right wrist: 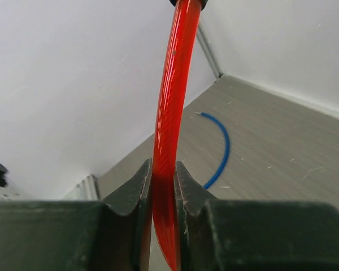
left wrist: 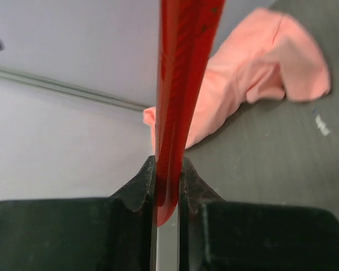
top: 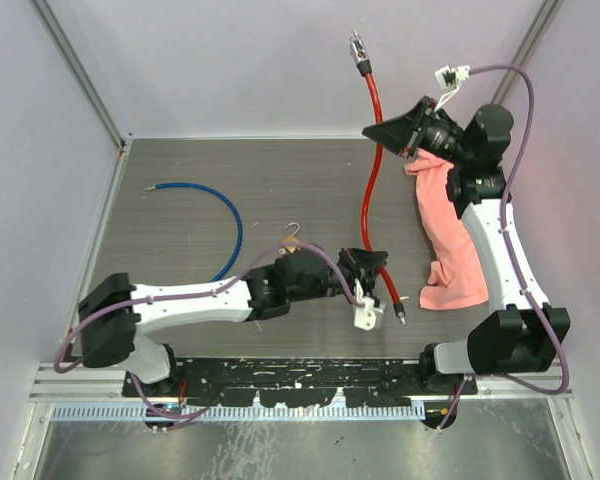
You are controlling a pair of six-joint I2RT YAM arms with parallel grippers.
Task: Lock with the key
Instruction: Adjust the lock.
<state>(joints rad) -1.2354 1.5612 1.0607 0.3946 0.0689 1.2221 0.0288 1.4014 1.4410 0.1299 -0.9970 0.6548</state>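
Left gripper (left wrist: 168, 169) pinching red cable lock (top: 375, 175) near its lower tip, right gripper (right wrist: 164, 169) pinching it higher, near the back wall (top: 280, 70). Could slip through the narrow pads (left wrist: 144, 186) or twist, throwing the ends out of line. Can't spot any key.

- Widest bare patch: centre of table (top: 290, 185), between blue cable (top: 232, 215) and red cable lock (top: 372, 180); open from above.
- Blue cable lies flat, arcing across left-centre. Low obstacle only.
- Red cable lock is strung from right gripper (top: 382, 130) near the back down to left gripper (top: 368, 262), both clamped on it. This raised line cuts centre from right side.
- Pink cloth (top: 450, 255) fills the strip right of the lock, with right arm (top: 500, 250) over its right edge.
- Left arm (top: 200, 298) stretches across the near edge, barring front-left entry.
- Walls (top: 280, 70) close left, back and right.
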